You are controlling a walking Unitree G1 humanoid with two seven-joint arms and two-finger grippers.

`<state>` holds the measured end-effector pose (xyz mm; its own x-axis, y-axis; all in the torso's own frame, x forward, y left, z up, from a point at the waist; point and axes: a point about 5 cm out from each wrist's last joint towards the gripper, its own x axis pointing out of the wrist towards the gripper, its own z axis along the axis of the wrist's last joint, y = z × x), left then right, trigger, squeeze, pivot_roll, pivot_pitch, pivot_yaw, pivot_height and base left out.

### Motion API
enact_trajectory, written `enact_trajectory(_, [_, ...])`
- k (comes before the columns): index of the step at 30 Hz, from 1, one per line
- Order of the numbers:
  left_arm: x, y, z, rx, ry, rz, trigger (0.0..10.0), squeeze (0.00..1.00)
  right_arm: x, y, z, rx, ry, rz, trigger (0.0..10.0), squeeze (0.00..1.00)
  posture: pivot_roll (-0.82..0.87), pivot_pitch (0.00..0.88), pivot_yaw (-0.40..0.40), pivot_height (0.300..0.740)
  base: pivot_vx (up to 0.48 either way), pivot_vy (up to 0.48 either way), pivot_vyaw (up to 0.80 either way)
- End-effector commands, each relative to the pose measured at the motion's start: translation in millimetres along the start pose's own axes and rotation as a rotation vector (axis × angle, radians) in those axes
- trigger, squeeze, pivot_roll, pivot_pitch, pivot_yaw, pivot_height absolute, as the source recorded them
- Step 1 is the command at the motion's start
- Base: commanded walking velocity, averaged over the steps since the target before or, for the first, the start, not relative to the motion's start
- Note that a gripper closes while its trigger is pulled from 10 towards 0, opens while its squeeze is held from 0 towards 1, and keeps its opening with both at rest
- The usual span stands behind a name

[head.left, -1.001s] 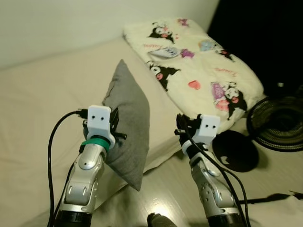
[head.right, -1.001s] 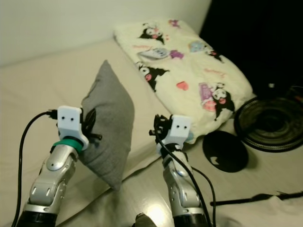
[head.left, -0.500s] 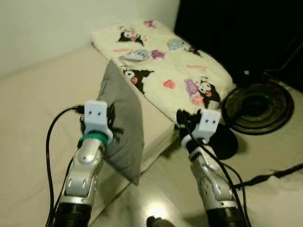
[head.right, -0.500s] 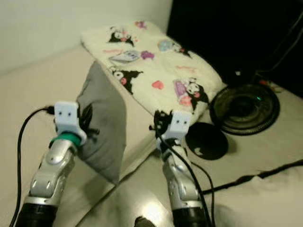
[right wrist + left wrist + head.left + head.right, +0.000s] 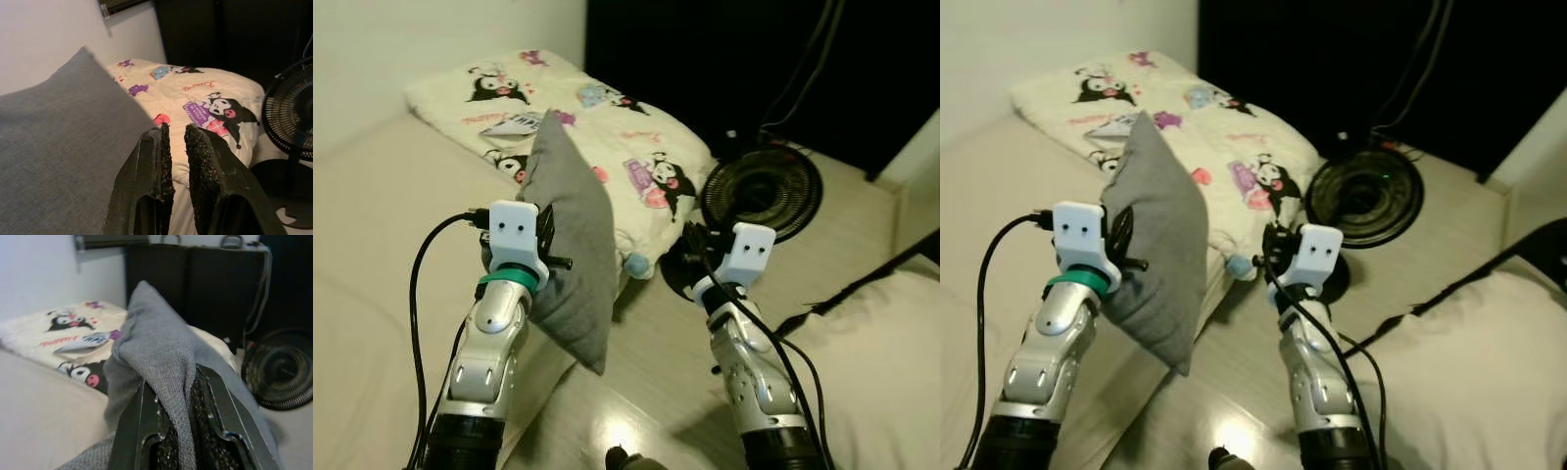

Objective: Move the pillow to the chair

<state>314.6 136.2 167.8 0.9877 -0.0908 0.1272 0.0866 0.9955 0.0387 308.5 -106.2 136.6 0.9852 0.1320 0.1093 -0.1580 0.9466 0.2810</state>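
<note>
I had turned right from the cartoon-print cream blanket; my left gripper stayed clamped on the grey fabric pillow, right gripper nearly closed, empty.

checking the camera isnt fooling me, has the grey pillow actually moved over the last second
Yes. The grey pillow, pinched in the left gripper, has swung to the robot's right: it was over the plain bed, and now overlaps the cartoon blanket.

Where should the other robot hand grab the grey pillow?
Probably its free right edge, coming in from the robot's right. The grey pillow hangs upright, pinched at its left edge by the left gripper, so the free side faces the empty right gripper.
</note>
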Motion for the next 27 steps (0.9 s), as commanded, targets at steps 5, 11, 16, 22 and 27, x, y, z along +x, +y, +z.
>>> enact_trajectory(5, [10.6,0.0,39,0.013,-0.138,-0.002,10.0,0.0,-5.0,-0.1,-9,0.027,0.007,-0.04,10.0,0.0,0.1,0.001,0.025,0.74,0.0,0.0,-0.8])
enact_trajectory(11, [12.2,0.6,53,0.12,-0.158,-0.01,10.0,0.0,-2.4,2.3,-7,0.005,-0.022,-0.008,10.0,0.0,0.17,0.0,0.043,0.74,0.0,0.0,-0.8])
enact_trajectory(16, [14.0,1.9,65,0.18,-0.171,-0.03,10.0,0.0,3.9,6.5,2,-0.025,-0.057,0.029,10.0,0.0,0.23,0.0,0.054,0.74,0.0,0.0,-0.8])
enact_trajectory(22, [14.3,17.7,50,0.08,-0.145,0.041,10.0,0.0,8.3,-1.0,5,-0.042,-0.072,-0.017,10.0,0.0,0.19,0.0,0.013,0.74,0.0,0.0,-0.8])
enact_trajectory(27, [18.1,19.4,44,0.066,-0.144,0.029,10.0,0.0,12.0,-6.6,13,-0.033,-0.089,-0.043,10.0,0.0,0.15,0.0,0.026,0.74,0.0,0.0,-0.8])
